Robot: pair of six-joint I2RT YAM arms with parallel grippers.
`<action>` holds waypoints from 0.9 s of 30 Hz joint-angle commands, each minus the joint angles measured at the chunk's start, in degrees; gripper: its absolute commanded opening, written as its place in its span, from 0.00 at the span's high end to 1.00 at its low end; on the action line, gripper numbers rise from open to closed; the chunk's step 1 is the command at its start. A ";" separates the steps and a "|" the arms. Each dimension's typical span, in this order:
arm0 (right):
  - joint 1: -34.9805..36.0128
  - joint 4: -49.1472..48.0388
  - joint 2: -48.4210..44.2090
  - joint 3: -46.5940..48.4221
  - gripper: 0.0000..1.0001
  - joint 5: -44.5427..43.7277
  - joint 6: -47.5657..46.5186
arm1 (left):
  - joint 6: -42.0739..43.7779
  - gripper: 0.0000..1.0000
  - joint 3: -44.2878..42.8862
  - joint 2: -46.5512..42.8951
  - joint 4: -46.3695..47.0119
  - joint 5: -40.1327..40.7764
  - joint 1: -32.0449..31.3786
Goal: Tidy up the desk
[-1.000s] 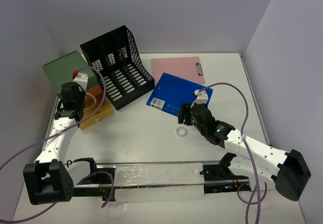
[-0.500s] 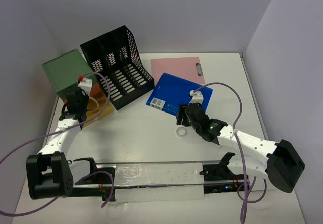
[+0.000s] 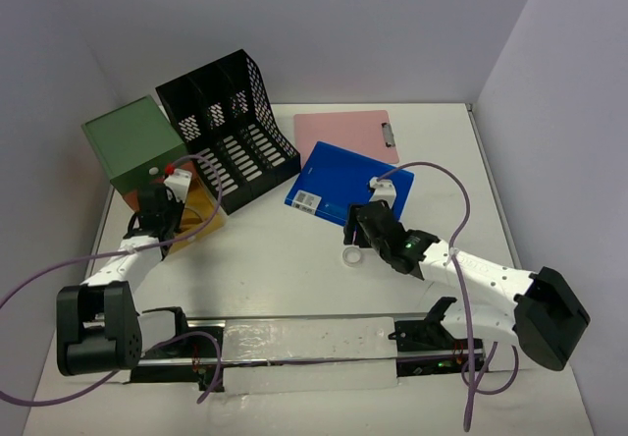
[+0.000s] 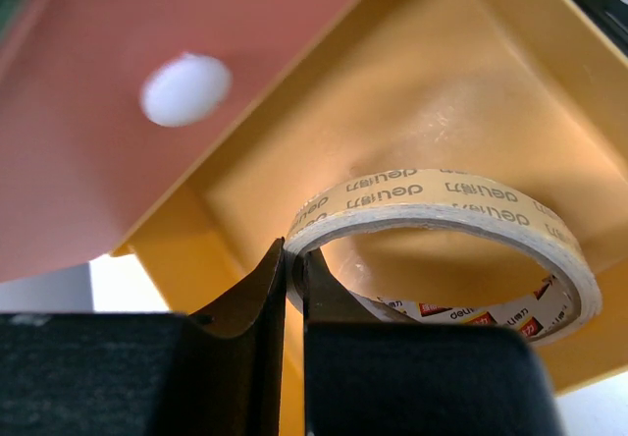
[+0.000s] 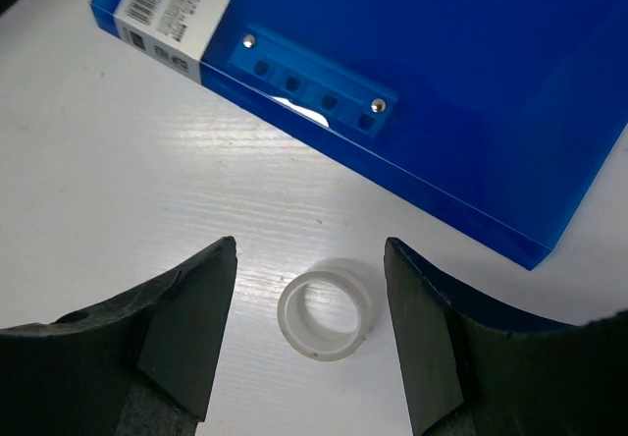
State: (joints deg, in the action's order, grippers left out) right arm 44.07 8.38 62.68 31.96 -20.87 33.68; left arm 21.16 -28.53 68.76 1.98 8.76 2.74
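The desk (image 3: 275, 249) is a white tabletop. My left gripper (image 3: 160, 210) is shut on the rim of a tape roll (image 4: 432, 195) and holds it just over an open yellow tray (image 4: 471, 92), which also shows in the top view (image 3: 201, 218). My right gripper (image 3: 351, 236) is open and empty. In the right wrist view its fingers (image 5: 196, 318) stand on either side of a small white ring (image 5: 294, 323) lying on the desk. The ring also shows in the top view (image 3: 351, 256).
A blue folder (image 3: 343, 181) lies just beyond the ring, with a pink clipboard (image 3: 343, 130) behind it. A black file organizer (image 3: 231, 132) lies tilted at the back left beside a green box (image 3: 132, 141). An orange-red panel with a white knob (image 4: 184, 89) borders the tray.
My left gripper has moved nearer and to the right with the tape roll, down over the yellow tray. My right gripper has moved slightly down, over the white ring.
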 commanded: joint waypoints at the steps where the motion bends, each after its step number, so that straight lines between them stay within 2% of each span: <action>1: -0.92 3.23 4.60 3.10 0.32 0.91 2.76 | -0.12 0.92 2.28 -5.32 1.59 -5.46 0.25; 6: -1.17 4.15 7.23 2.61 0.36 3.17 4.84 | 1.07 0.62 2.57 -8.12 -1.02 -7.71 0.25; 9: -1.18 6.68 7.11 2.67 0.43 3.64 5.26 | 0.47 0.52 1.31 -6.82 -1.79 -7.70 0.25; 12: -1.13 8.41 5.15 1.60 0.48 4.13 5.53 | -0.56 0.49 0.13 -6.00 -1.81 -7.97 0.25; 17: -1.18 9.30 -0.83 -2.16 0.49 4.75 6.54 | -1.50 0.48 -1.41 -6.23 -4.51 -9.75 0.25; 21: -1.18 8.41 1.01 -3.68 0.51 6.14 7.65 | -0.65 0.48 -2.89 -7.66 -7.69 -11.36 0.25; 27: -1.18 1.93 4.65 -4.96 0.57 11.69 7.37 | 0.61 0.47 -6.08 -11.49 -14.78 -15.88 0.25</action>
State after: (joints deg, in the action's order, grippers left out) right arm 43.18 15.32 65.33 27.58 -12.31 40.34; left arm 21.11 -30.30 60.63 -8.19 -2.36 2.74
